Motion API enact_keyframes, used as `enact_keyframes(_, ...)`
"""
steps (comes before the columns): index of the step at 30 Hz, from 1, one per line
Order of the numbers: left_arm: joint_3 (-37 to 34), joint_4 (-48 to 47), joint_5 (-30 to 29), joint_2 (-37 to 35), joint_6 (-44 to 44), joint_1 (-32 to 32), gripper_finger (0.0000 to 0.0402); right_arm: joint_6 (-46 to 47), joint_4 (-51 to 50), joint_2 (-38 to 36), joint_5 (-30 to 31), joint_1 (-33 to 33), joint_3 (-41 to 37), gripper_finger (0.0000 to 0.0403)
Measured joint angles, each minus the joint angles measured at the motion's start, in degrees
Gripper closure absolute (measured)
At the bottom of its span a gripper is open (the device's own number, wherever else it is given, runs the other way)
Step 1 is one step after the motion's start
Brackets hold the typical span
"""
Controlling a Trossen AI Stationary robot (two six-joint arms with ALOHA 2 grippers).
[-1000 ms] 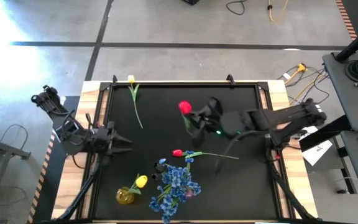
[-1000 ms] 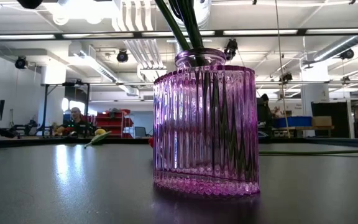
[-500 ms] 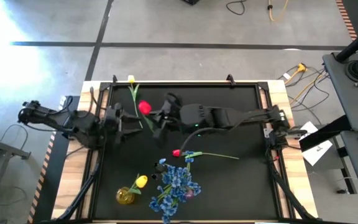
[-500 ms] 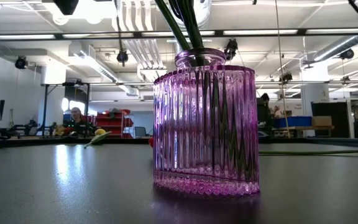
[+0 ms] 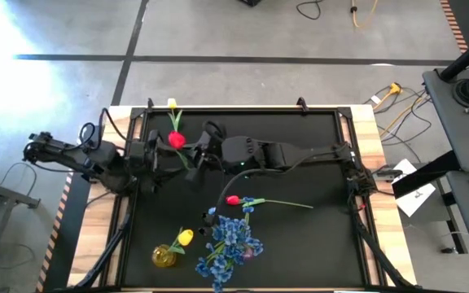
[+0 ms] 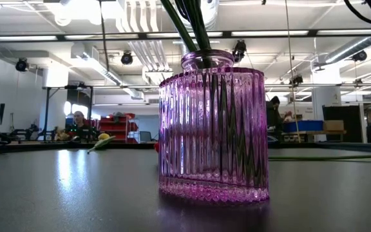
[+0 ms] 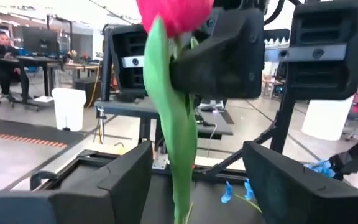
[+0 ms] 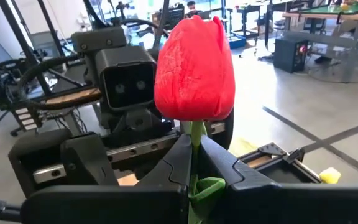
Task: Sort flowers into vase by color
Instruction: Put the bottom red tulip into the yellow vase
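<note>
My right gripper [image 5: 187, 153] reaches across to the table's left half, shut on a red tulip [image 5: 175, 140] that is lifted off the mat. My left gripper [image 5: 166, 156] faces it, open. In the left wrist view its fingers [image 7: 126, 180] stand on either side of the tulip's green stem and leaf [image 7: 178, 137] without touching. A second red tulip [image 5: 232, 199] lies on the mat. A yellow tulip [image 5: 172, 104] lies by the far edge. Blue sprays [image 5: 230, 238] stand in a purple vase [image 6: 212, 125]. Another yellow tulip [image 5: 185, 237] stands in a small yellow vase [image 5: 164, 258]. My right gripper pinches the red tulip's stem just under the bloom [image 8: 195, 132] between its two fingers. They come level from the table's right and lie across the stem. The tulip is lifted clear and upright, with the bloom [image 8: 194, 68] above the fingers and the stem and leaf hanging below.
The black mat is framed by a raised rail [image 5: 234, 109] on a wooden table. The lying red tulip's stem [image 5: 287, 203] stretches toward the right. Bare mat lies at the right and far middle. People sit in the room behind [image 6: 79, 122].
My right gripper has carried the red tulip from the middle of the mat toward the table's left, ending in front of my left gripper. My left gripper has moved toward the far edge and turned to face the tulip.
</note>
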Motion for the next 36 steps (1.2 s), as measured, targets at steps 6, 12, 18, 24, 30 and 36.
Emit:
enact_keyframes(6, 0.00, -1.23, 0.04, 0.63, 0.29, 1.69, 0.0243, -0.22, 1.05, 0.00, -0.01, -0.11, 0.00, 0.0390)
enact_keyframes(12, 0.00, -0.82, 0.32, 1.68, 1.65, 4.10, 0.0358, -0.22, 1.01, 0.00, 0.10, -0.13, 0.00, 0.0390)
enact_keyframes(18, 0.00, -0.09, 3.46, 2.34, 4.22, 4.13, 0.0387, 0.42, -0.08, 0.00, -0.54, 0.11, 0.00, 0.0382)
enact_keyframes(24, 0.00, -1.16, 4.74, 1.48, 2.74, 4.02, 0.0397, -0.60, -0.31, -0.38, -0.53, 1.29, -0.01, 0.0289)
enact_keyframes(30, 4.18, -18.64, 5.72, -2.05, -1.95, 2.87, 0.0400, -5.32, -2.03, -5.07, 0.02, 3.75, 0.01, 0.0196)
enact_keyframes(36, 9.36, -30.22, 6.92, -4.36, -8.80, -5.17, 0.0400, -5.55, -11.04, -10.50, 8.11, 7.52, 0.11, 0.0164)
